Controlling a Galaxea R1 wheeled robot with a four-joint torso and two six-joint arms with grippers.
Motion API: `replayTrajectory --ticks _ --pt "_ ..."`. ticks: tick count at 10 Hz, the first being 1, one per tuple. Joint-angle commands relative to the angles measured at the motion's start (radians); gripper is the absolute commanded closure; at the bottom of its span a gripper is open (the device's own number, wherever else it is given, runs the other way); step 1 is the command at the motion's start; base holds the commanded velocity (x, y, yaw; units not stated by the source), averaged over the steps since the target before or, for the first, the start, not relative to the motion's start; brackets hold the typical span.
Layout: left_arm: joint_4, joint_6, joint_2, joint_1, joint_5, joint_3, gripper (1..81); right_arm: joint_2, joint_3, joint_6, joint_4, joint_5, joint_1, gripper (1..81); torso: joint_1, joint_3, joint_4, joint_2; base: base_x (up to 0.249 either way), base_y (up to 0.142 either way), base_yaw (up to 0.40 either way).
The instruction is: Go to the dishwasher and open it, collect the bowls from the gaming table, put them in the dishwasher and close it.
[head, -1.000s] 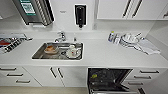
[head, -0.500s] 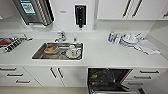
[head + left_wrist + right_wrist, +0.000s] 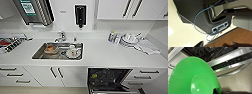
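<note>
Head view: the dishwasher [image 3: 108,80] stands open under the white table [image 3: 110,53], its dark interior exposed and its door lowered toward the robot. To its left, a steel sink [image 3: 58,51] set into the table holds an orange-tinted bowl and a white cup. A stack of white dishes [image 3: 128,39] rests on the table above the dishwasher.

Right wrist view: the lime-green bowl [image 3: 193,77] sits tilted directly against the right hand [image 3: 216,90], which grips its rim at a dark notch. Just beyond the bowl lies the lowered dishwasher door [image 3: 230,62], its steel edge, control strip and bar handle facing the hand, with the dark racks behind.

Left wrist view: the robot's grey base [image 3: 205,17], a blue cable [image 3: 198,16], pale floor; whether the left hand is wide or narrow cannot be told.
</note>
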Motion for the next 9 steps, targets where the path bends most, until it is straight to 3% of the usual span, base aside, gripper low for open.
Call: replayTrajectory --ticks 1,3,5,7,9 --pt "0.009 0.054 0.092 0.058 0.041 -0.103 1.0 -0.083 0.106 0.092 0.001 -0.113 0.253 81.1 0.000 0.000 0.000 0.000 0.000 0.000 0.000" --pt "0.007 0.080 0.143 0.077 0.041 -0.183 1.0 -0.005 0.079 0.125 0.004 -0.187 0.348 81.1 0.000 0.000 0.000 0.000 0.000 0.000 0.000" --pt "0.009 0.083 0.203 0.103 0.041 -0.256 1.0 0.097 0.022 0.171 0.002 -0.236 0.417 81.1 0.000 0.000 0.000 0.000 0.000 0.000 0.000" --pt "0.007 0.097 0.240 0.127 0.041 -0.287 1.0 0.193 -0.034 0.191 0.004 -0.302 0.468 81.1 0.000 0.000 0.000 0.000 0.000 0.000 0.000" --pt "-0.003 0.096 0.278 0.150 0.043 -0.298 1.0 0.292 -0.092 0.200 0.001 -0.325 0.485 81.1 0.000 0.000 0.000 0.000 0.000 0.000 0.000"
